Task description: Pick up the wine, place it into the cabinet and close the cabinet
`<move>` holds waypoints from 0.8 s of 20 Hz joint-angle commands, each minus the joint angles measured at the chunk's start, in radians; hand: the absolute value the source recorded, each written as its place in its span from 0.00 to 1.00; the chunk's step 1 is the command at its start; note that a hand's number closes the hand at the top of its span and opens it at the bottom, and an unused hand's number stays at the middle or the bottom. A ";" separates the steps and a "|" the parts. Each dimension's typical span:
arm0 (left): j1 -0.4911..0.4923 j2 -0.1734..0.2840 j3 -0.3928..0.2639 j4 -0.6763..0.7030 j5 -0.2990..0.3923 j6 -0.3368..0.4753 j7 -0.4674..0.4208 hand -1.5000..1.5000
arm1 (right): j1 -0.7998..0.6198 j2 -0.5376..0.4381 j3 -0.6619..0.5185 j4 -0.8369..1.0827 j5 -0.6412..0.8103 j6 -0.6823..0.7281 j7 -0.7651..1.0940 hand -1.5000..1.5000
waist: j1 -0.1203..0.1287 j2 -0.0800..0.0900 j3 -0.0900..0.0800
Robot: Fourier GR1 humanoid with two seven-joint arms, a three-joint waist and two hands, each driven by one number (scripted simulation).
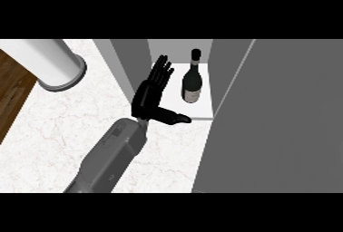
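The dark wine bottle (192, 84) stands upright on the white cabinet floor (201, 111), inside the open cabinet at the top centre. My left hand (149, 95) is just left of the bottle, at the cabinet's mouth, and is open: its fingers (159, 68) point straight away from me and the thumb (175, 118) sticks out to the right, below the bottle. A small gap separates the hand from the bottle. The grey cabinet door (275, 118) stands open and fills the right side. My right hand does not show.
The cabinet's grey left wall (124, 59) runs just beside my fingers. A white cylinder on a grey base (57, 63) stands at the upper left of the marble counter (60, 136). Beyond the counter's left edge lies wooden floor (13, 90).
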 commanded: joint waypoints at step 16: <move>0.593 0.190 -0.074 -0.637 0.028 -0.029 0.066 0.00 | 0.034 -0.139 0.018 -0.216 -0.049 0.072 0.062 0.00 | -0.009 0.011 0.001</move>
